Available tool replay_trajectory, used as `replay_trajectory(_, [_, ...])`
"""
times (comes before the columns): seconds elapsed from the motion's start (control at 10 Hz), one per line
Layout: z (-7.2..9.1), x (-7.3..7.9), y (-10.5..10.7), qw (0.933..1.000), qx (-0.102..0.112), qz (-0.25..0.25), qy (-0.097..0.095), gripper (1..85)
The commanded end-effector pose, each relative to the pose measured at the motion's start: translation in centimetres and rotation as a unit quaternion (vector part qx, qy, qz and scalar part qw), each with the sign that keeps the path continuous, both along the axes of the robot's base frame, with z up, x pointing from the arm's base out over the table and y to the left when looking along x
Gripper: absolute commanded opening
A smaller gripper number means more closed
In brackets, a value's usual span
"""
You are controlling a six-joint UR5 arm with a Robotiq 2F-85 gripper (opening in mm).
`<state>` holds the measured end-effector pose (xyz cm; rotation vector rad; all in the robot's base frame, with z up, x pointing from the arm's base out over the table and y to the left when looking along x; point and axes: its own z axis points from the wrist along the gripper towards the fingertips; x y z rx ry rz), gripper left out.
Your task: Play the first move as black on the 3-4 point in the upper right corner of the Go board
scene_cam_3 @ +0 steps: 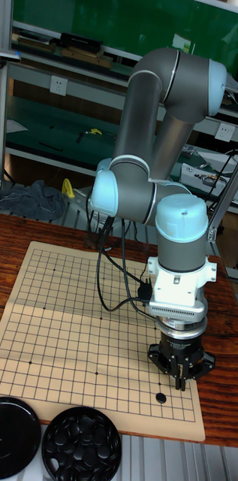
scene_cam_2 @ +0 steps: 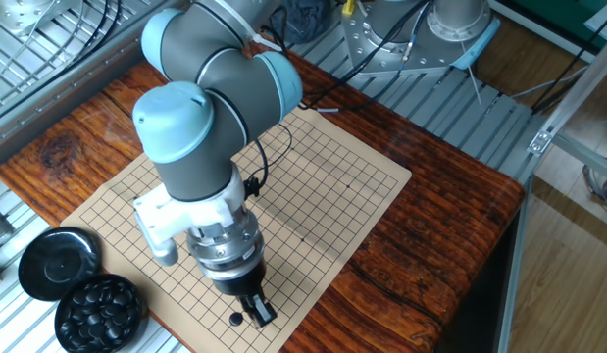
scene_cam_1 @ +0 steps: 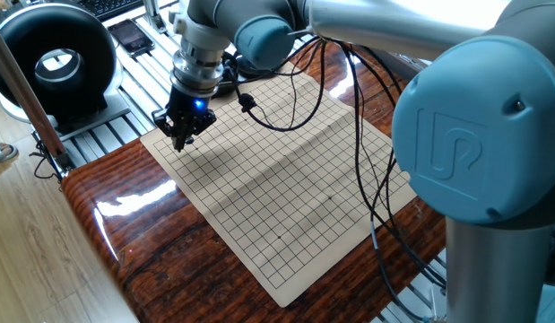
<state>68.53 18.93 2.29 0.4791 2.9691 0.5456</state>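
End effector (scene_cam_3: 180, 373) hovers over the Go board (scene_cam_3: 73, 331) corner; its fingers are closed.
Left of it and just below, the black stone (scene_cam_3: 161, 397) lies on the grid: small, hard, slick, likely light, best pinched across its rim.
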Motion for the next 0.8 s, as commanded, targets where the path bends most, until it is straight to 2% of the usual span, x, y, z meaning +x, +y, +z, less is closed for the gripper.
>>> replay_trajectory(0.0, [0.14,0.15,0.05,1.0,0.008,-0.004,-0.004,1.3])
replay_trajectory(0.4, [-0.15,-0.35,0.16,0.9999,0.017,-0.001,0.002,1.3])
replay_trajectory(0.7, [-0.36,-0.7,0.09,0.9997,0.025,0.006,-0.001,1.3])
